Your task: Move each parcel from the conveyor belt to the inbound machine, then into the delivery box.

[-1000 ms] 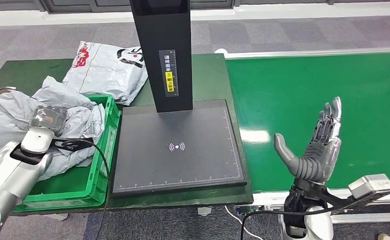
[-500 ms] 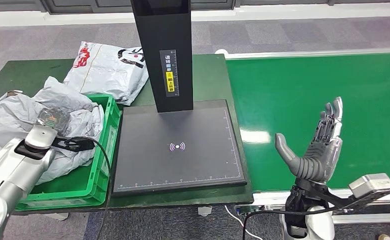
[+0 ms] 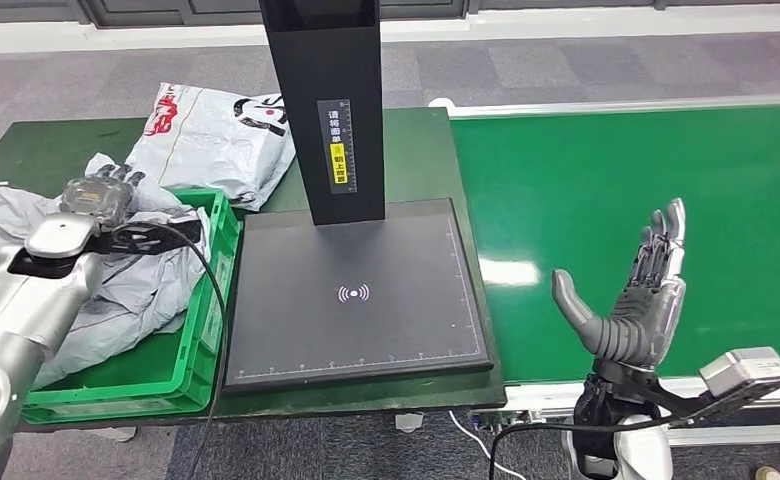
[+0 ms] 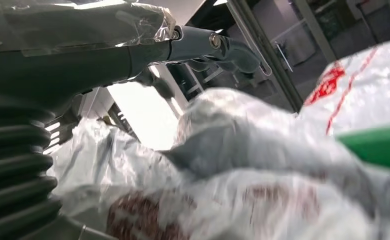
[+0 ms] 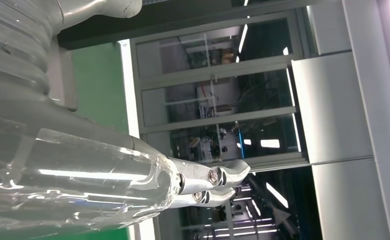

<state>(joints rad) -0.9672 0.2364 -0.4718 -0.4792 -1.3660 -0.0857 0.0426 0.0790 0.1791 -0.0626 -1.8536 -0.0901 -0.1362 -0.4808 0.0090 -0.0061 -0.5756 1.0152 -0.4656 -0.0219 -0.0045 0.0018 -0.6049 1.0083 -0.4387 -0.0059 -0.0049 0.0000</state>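
Crumpled grey parcels (image 3: 126,290) fill the green delivery box (image 3: 201,330) at the left. My left hand (image 3: 98,196) hovers over their far side, fingers stretched out and holding nothing; in the left wrist view the left hand (image 4: 108,60) reaches out above a grey parcel (image 4: 263,165). A white parcel with red and black print (image 3: 216,135) lies on the table behind the box. The black inbound machine's platform (image 3: 356,320) is bare. My right hand (image 3: 634,300) stands open and upright at the near edge of the green conveyor belt (image 3: 646,180), which carries no parcel.
The machine's black column (image 3: 331,110) rises at the back of the platform. A black cable (image 3: 211,300) runs from my left wrist across the box's rim. The dark green table (image 3: 36,145) extends left of the box.
My left hand has risen and moved toward the far side of the box, over the grey parcels. The right hand has stayed where it was.
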